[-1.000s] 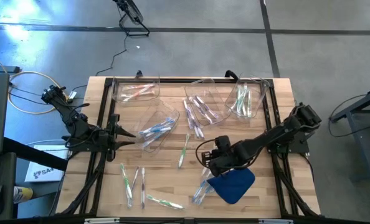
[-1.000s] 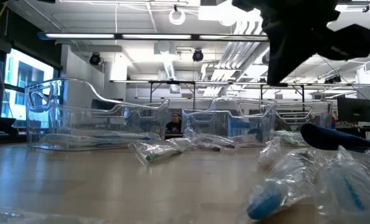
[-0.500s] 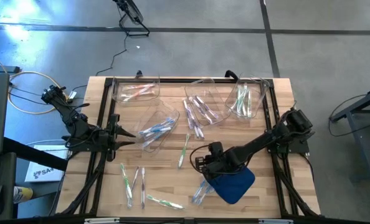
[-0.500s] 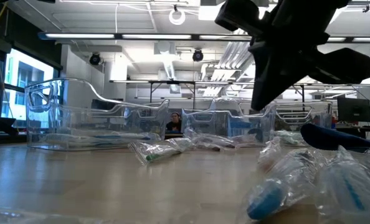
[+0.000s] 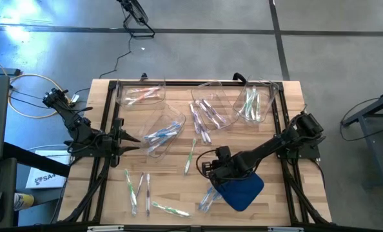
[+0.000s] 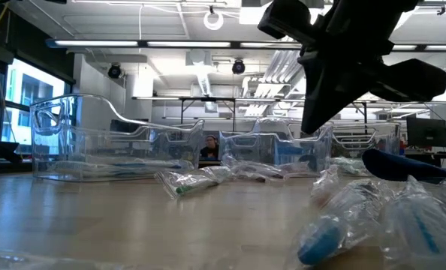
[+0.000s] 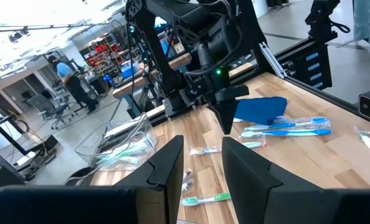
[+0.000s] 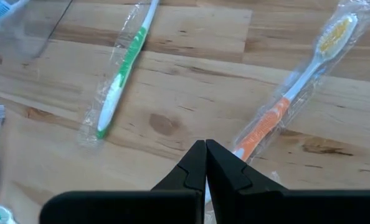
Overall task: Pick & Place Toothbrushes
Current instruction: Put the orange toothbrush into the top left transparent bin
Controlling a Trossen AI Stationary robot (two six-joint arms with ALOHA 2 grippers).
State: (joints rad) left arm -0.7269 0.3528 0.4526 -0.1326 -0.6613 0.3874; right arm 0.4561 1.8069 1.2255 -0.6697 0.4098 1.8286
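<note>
**Right claw down low over the loose brushes, nothing in it**

From above: my right gripper (image 5: 207, 169) is reaching in toward the middle of the wooden table (image 5: 172, 187), just beside the blue cloth (image 5: 242, 191). My left gripper (image 5: 130, 142) sits parked at the left edge of the table, next to a clear bin (image 5: 162, 132) holding blue brushes. The toothbrushes are all over: some sorted into the clear bins along the far side, a green one (image 5: 190, 156) lying loose just left of my right claw, and a bunch (image 5: 140, 187) scattered near the front left.

Table-level camera: my right arm (image 6: 351, 60) hangs dark over the table, with wrapped brushes (image 6: 358, 217) blurry up close in front.

Left wrist cam: my left fingers (image 7: 166, 168) stand partly apart with nothing between them. Across the table I can see my other arm beside the cloth.

Right wrist cam: my right fingers (image 8: 221, 169) are pressed together, empty. Just beyond the tips lies a wrapped orange-handled brush (image 8: 278, 115), and a green-and-white wrapped one (image 8: 119, 78) lies apart from it.
</note>
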